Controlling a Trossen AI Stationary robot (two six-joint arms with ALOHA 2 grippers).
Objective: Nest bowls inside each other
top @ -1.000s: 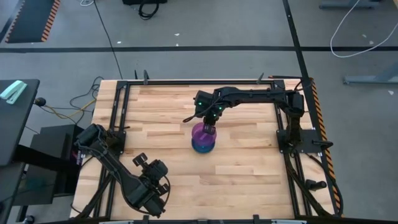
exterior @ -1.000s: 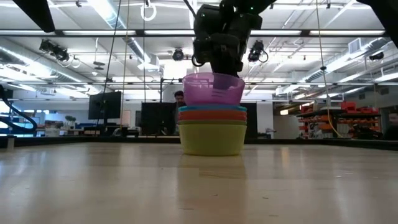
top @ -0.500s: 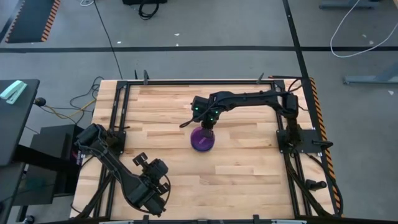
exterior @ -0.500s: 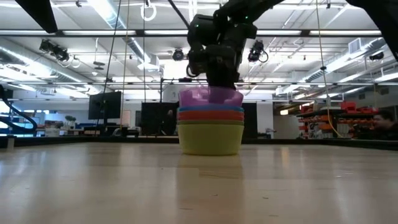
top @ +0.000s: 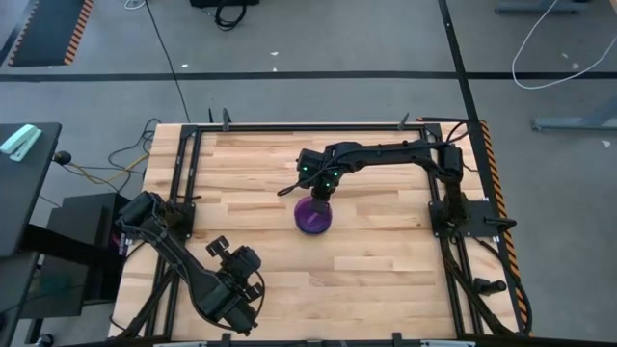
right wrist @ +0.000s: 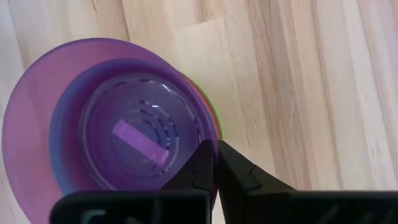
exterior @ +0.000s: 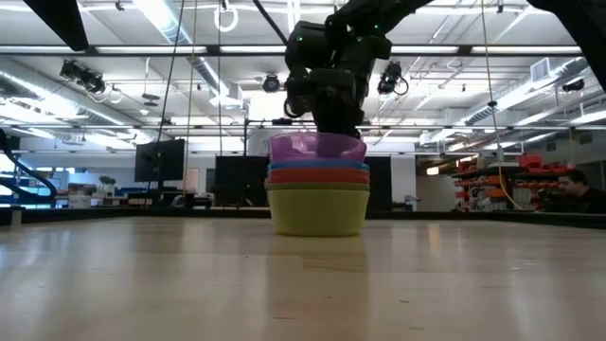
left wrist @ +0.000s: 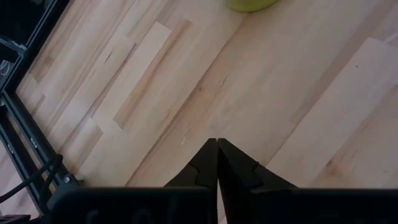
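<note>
A stack of nested bowls stands upright mid-table: a purple bowl (top: 314,216) (exterior: 317,147) on top, then blue (exterior: 317,168) and orange (exterior: 317,176), with a yellow bowl (exterior: 317,208) at the bottom, resting on the wood. My right gripper (right wrist: 216,155) (top: 321,197) comes down onto the stack's far side and is shut on the purple bowl. My left gripper (left wrist: 217,152) (top: 249,275) waits shut above the table's near left part, touching nothing. My right gripper pinches the purple bowl's rim (right wrist: 212,132) on its far side, one finger inside the bowl and one outside. The fingers come from above, pointing steeply down. The bowl sits upright, nested in the top of the stack.
A black metal frame (top: 183,164) runs along the table's edges, and both arm bases stand on it. Bare wood (top: 386,260) lies all around the stack. The low view shows a room with monitors and a person behind the table.
My right gripper has gone down with the purple bowl. The bowl, held above the stack a second ago, has sunk into the blue bowl and now sits nested, hiding the blue one from above.
</note>
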